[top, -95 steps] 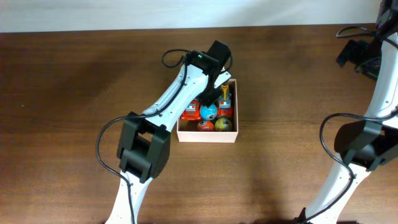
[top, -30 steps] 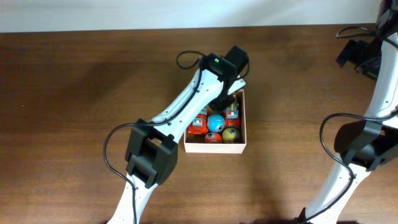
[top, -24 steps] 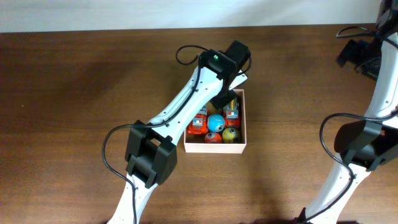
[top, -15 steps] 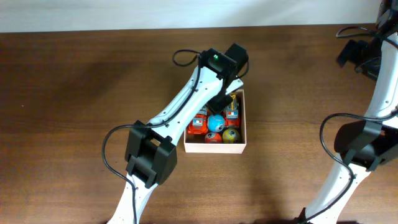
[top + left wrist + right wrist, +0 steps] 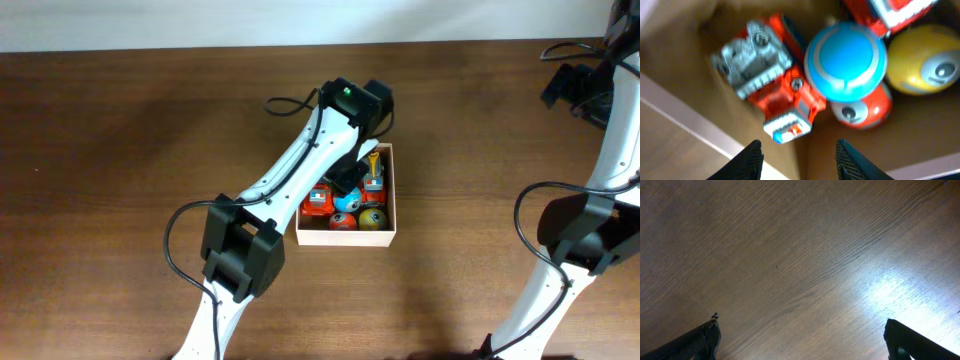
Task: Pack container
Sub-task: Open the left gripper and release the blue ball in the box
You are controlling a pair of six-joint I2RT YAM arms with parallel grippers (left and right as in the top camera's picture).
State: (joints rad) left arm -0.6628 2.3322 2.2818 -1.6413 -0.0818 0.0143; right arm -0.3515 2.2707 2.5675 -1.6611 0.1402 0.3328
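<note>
Right gripper [image 5: 801, 342]: two dark fingertips [image 5: 700, 341] at the lower corners, spread wide, only wood showing between them. Beneath, brown wooden table [image 5: 780, 250], grain running diagonally; bright glare patch [image 5: 890, 292] at right

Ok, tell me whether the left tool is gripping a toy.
No, the left tool stands open, nothing between its fingertips, the red truck lying beyond them.

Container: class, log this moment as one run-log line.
left gripper: open, empty, above container | contents: red truck, blue ball, yellow ball, red ball | right gripper: open, over table
</note>
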